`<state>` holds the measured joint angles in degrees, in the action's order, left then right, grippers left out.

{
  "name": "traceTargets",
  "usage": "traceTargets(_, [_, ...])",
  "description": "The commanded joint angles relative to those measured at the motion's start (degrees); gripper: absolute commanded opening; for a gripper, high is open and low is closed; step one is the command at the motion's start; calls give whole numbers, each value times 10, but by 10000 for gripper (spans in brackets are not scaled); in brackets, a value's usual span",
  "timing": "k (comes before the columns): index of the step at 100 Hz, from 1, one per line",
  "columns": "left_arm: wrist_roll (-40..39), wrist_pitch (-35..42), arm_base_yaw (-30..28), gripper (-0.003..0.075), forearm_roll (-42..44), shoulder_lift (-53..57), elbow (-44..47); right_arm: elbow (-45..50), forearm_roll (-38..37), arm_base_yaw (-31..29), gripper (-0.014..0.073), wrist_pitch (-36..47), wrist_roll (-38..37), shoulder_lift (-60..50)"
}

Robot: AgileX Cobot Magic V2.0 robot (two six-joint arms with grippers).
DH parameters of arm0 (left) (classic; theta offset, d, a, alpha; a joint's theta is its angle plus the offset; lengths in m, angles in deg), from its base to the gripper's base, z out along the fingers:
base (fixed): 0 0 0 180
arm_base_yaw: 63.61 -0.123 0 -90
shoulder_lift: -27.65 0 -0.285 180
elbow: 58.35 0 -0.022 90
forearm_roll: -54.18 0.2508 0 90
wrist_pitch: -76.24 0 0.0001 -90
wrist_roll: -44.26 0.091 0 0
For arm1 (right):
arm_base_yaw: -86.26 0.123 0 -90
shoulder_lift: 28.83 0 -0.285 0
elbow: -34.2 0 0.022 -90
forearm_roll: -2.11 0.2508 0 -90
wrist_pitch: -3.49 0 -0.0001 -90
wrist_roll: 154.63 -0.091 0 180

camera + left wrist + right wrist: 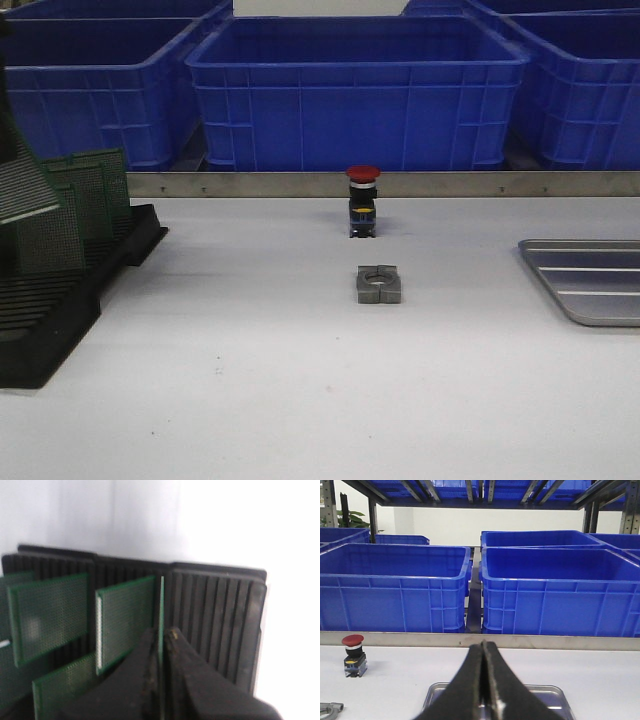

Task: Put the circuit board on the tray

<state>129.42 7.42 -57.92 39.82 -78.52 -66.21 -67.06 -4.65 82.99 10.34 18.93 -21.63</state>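
**Left jaws pinched on a board edge above the rack**

My left gripper (pixel 161 645) lifts up out of the black slotted rack (pixel 215 615), jaws nearly closed on the thin edge of one green circuit board (pixel 161 610), which stands upright between my fingertips. Just beside that board, on one flank of my jaws, more green perforated boards (pixel 125 620) lean in their slots; on the other flank run bare rack ridges.

My right gripper (pixel 484 680) hangs level above the table, jaws pressed together with nothing between them. The silver tray (pixel 545 692) lies directly beneath and beyond my fingertips, its rim showing on both sides. Well off to one side stands a red-capped push button (pixel 353 655). Blue plastic bins (pixel 555 595) line the far table edge ahead of my jaws.
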Motion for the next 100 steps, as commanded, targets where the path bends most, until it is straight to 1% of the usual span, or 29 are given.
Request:
traceTargets(1, [-5,24,30,-20,-58,21,-28,-7,-5,-3,-112,49,1,-15])
traceTargets(22, [-5,145,108,-20,-139,12,-28,-7,-5,-3,-112,49,1,-15])
traceTargets(27, [-5,162,123,-20,-173,6,-28,-7,-5,-3,-112,49,1,-15])
traceTargets(34, [-5,175,140,-20,-200,-3,-28,-7,-5,-3,-112,49,1,-15])
traceTargets(47, [-5,170,152,-20,-202,-12,-28,-7,-5,-3,-112,49,1,-15])
traceTargets(61, [-5,163,152,-20,-243,-12,-28,-7,-5,-3,-112,49,1,-15])
traceTargets(100, [-5,157,152,-20,-246,-12,-28,-7,-6,-3,-112,49,1,-15])
